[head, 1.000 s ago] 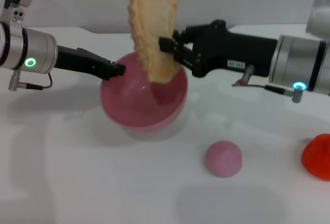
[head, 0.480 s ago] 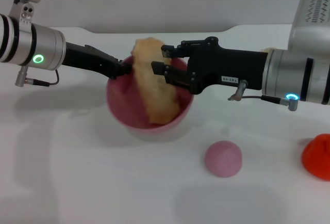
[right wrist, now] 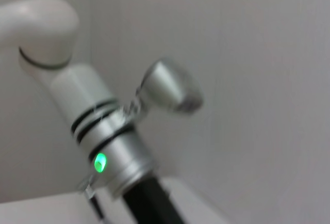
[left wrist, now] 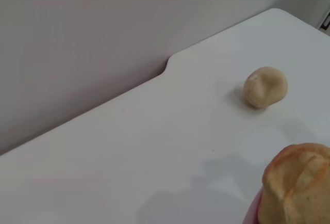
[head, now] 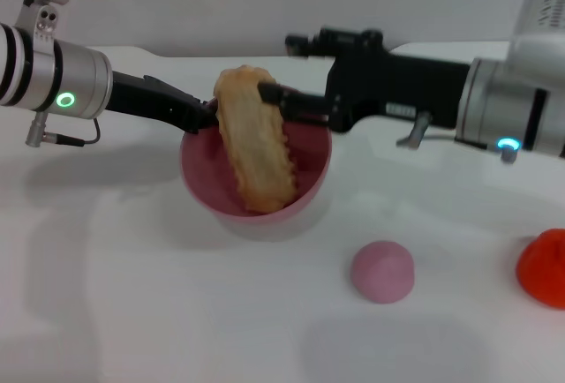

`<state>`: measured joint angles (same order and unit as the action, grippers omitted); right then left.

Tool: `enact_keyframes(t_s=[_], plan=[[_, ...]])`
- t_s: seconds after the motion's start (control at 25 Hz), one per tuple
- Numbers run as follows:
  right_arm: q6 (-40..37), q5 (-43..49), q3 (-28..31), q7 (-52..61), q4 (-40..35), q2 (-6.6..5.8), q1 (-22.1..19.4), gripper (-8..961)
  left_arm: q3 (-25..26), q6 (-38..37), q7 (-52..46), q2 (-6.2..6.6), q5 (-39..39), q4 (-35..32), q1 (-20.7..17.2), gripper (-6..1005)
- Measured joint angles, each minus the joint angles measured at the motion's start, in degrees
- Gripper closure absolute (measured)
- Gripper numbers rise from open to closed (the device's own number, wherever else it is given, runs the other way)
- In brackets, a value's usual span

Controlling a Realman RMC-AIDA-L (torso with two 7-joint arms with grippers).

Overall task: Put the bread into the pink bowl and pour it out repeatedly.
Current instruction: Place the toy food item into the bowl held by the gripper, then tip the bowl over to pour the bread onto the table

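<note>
1. Tan and ridged, the bread (head: 254, 140) is standing nearly upright inside the pink bowl (head: 205, 187), its lower end down in the bowl and its upper end projecting above the rim. The left wrist view is showing only that upper end (left wrist: 298, 182).
2. The right gripper (head: 272, 101) is reaching in from the robot's right at the loaf's upper part. One finger is lying against the bread; the gripper is opening and letting go of the loaf.
3. The left gripper (head: 201, 116) is pinching the bowl's rim on the robot's left side, closed on the wall and steadying the bowl on the bench (head: 132, 295).
4. Step in hand, by judgement: the placing half of the cycle is nearing completion, since the bread is already inside the bowl.
5. Next move, by judgement: the right gripper needs to be clear of the loaf and the rim before the left arm tips the bowl. The tall loaf is leaning against the wall and is likely to slide out readily.
6. Other items are lying apart from the bowl: a pink bun (head: 382, 270) near it, an orange object (head: 544, 268) at the robot's right edge, and a beige lump (left wrist: 264, 86) farther back.
</note>
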<state>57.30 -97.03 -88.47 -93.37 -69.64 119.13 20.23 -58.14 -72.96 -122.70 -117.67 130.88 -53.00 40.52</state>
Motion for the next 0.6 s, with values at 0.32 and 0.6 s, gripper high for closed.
enact_keyframes(t_s=[0.32, 0.6], plan=[[-1.04, -16.14, 5.94, -17.02, 0.89, 0.29, -2.23, 281, -1.45, 1.52, 0.31, -0.13, -0.57, -0.08, 0.12, 932], [0.06, -31.87, 9.62, -31.0, 9.38, 0.13, -4.17, 281, -6.13, 4.35, 0.42, -0.22, -4.27, -0.03, 0.71, 932]])
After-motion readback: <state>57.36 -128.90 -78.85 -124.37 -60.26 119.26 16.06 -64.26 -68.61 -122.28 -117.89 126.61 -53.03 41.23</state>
